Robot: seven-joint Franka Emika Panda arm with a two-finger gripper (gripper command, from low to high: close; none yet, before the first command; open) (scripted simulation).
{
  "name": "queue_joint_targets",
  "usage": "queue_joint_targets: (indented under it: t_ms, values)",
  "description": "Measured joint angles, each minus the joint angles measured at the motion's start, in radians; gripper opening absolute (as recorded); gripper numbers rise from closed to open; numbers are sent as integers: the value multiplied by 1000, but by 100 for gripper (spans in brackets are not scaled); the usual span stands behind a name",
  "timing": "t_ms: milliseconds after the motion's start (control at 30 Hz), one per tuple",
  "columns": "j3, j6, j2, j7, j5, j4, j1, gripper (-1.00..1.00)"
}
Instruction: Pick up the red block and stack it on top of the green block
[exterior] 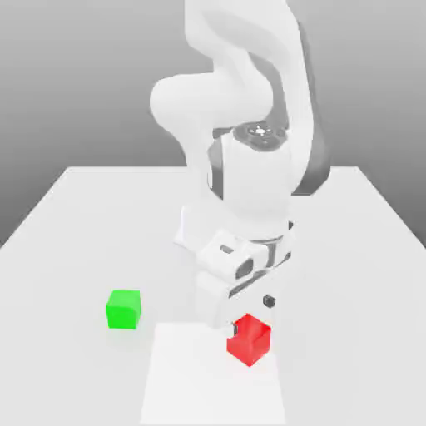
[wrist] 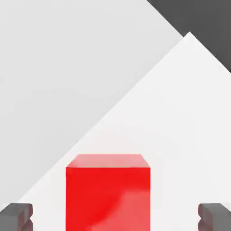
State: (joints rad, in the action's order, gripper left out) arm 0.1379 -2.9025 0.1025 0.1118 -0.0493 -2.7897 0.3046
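Plain bright red block (exterior: 249,339), plain bright green block (exterior: 123,309), white arm (exterior: 250,166), pale grey table (exterior: 75,216)

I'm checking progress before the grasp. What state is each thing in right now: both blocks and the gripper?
red block: resting on the table, between the open fingers, not gripped, not lifted.
green block: sitting alone on the table toward the exterior view's left, nothing stacked on it.
gripper: open, lowered around the red block, fingertips apart from its sides.
table: bears both blocks.

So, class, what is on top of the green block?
Nothing: the green block has a bare top. The red block sits apart, under the open hand; the block's underside is hidden.
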Motion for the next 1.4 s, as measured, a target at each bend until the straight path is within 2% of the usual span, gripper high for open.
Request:
queue_joint_targets:
  t_ms: [200, 233, 467, 900, 1133, 1400]
  values:
    - [-65, -104, 124, -42, -62, 11, -49, 0]
    - [-73, -114, 135, -45, -68, 12, -55, -100]
    - [-73, -110, 133, -43, -64, 12, -56, -100]
    - [-14, 92, -106, 41, 52, -23, -27, -100]
    - [107, 173, -222, -228, 85, -72, -138, -100]
    - [267, 234, -359, -509, 246, -140, -316, -100]
